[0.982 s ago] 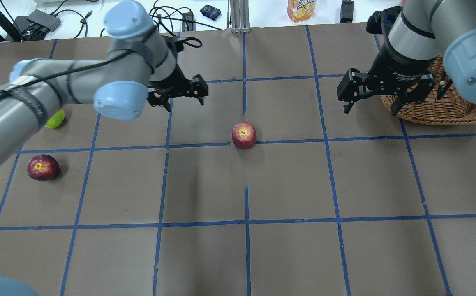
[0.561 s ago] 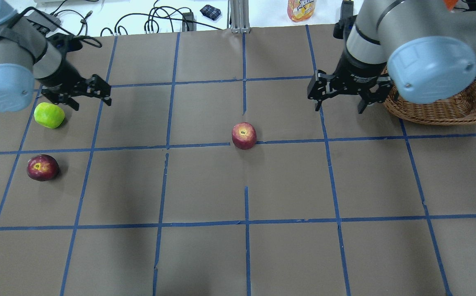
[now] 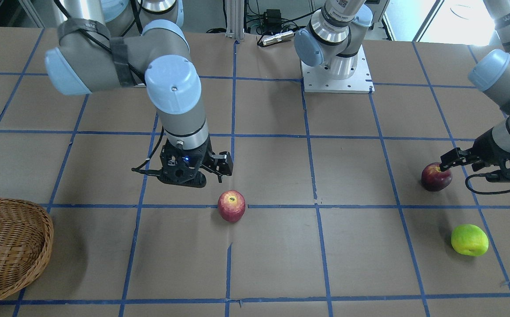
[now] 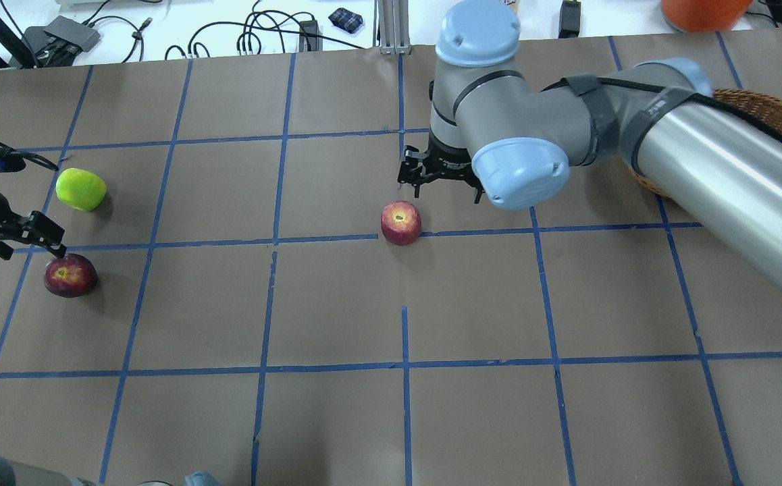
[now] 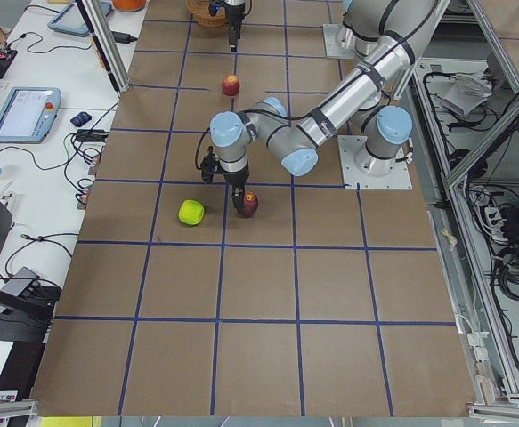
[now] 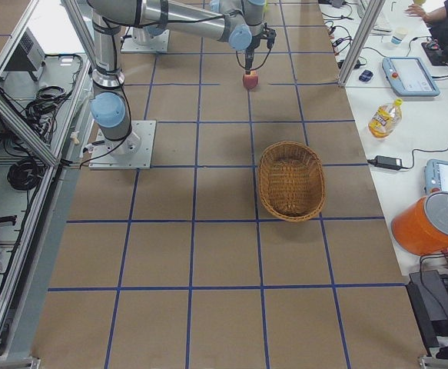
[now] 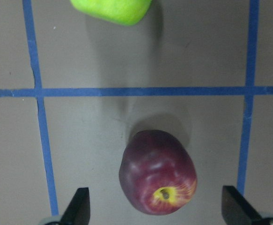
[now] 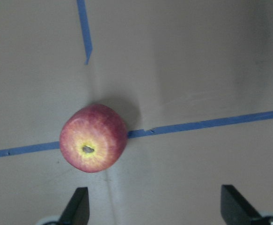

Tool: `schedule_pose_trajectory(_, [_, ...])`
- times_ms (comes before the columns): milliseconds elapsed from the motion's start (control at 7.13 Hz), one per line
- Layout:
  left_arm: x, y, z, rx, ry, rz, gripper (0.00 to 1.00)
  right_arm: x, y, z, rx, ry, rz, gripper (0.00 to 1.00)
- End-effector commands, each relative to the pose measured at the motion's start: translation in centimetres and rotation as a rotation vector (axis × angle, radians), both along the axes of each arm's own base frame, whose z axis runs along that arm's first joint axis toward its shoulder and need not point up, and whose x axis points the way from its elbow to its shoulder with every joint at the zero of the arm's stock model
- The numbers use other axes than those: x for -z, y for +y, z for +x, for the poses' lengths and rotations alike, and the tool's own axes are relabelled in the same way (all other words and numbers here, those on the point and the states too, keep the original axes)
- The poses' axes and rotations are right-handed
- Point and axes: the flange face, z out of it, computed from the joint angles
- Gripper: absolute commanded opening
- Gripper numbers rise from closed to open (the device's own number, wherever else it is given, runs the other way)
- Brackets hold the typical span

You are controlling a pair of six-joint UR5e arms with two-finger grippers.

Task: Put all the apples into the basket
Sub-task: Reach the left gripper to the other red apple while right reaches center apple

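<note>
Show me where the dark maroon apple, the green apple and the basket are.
dark maroon apple (image 7: 157,173): left wrist view, middle of its skin.
green apple (image 4: 80,190): overhead exterior view, its centre.
basket (image 6: 291,181): exterior right view, its bare woven floor.

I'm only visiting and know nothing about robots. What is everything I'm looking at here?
Red apple: one, red with yellow streaks, table centre.
Maroon apple: one, dark maroon, robot's left end of the table.
Green apple: one, yellow-green, near the maroon apple.
Wicker basket: one, light brown, empty, robot's right side.
Table: one, brown with a blue tape grid.
Drink bottle: one, yellow, side bench.
Orange container: one, side bench.
Left gripper: one, black, open, over the maroon apple.
Right gripper: one, black, open, beside the red apple.
</note>
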Motion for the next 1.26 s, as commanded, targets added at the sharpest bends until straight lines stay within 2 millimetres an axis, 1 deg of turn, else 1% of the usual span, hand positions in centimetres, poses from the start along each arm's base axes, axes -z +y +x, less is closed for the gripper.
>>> schedule_pose_trajectory(0, [1.3,0.1,1.1,-0.028,0.024,-0.013,1.0,5.6,-0.7,4.5,0.001,-0.011,-0.02,1.0])
schedule_pose_trajectory(140, [1.5,-0.1,0.9,-0.043,0.029,-0.02,1.0,6.5,-1.4,4.8,-0.001,-0.008,-0.012,1.0])
schedule_pose_trajectory(280, [2.3,-0.4,0.5,-0.059,0.08,-0.041,1.0,7.4,-1.6,5.0,-0.002,-0.002,-0.002,1.0])
schedule_pose_trajectory(421, [2.6,-0.8,0.1,-0.092,0.099,-0.051,1.0,8.1,-1.7,5.1,-0.002,0.001,0.007,1.0])
schedule_pose_trajectory(561, [3.3,-0.9,-0.7,-0.084,0.108,-0.038,1.0,9.0,-1.9,5.1,-0.004,0.005,0.017,1.0])
schedule_pose_trajectory(701, [5.2,-0.9,-0.6,-0.088,0.105,-0.028,1.0,9.8,-2.5,5.4,-0.004,-0.001,0.005,1.0])
schedule_pose_trajectory(841, [6.6,-0.2,-0.7,-0.086,0.106,-0.018,1.0,10.3,-3.0,5.6,-0.004,0.0,0.008,1.0])
schedule_pose_trajectory(982, [7.7,0.4,-1.2,-0.091,0.11,-0.011,1.0,10.4,-3.1,5.6,-0.004,0.0,0.008,1.0])
schedule_pose_trajectory(1122, [8.0,0.5,-1.1,-0.068,0.088,-0.029,0.98,10.8,-3.2,5.6,-0.005,0.004,0.009,0.89])
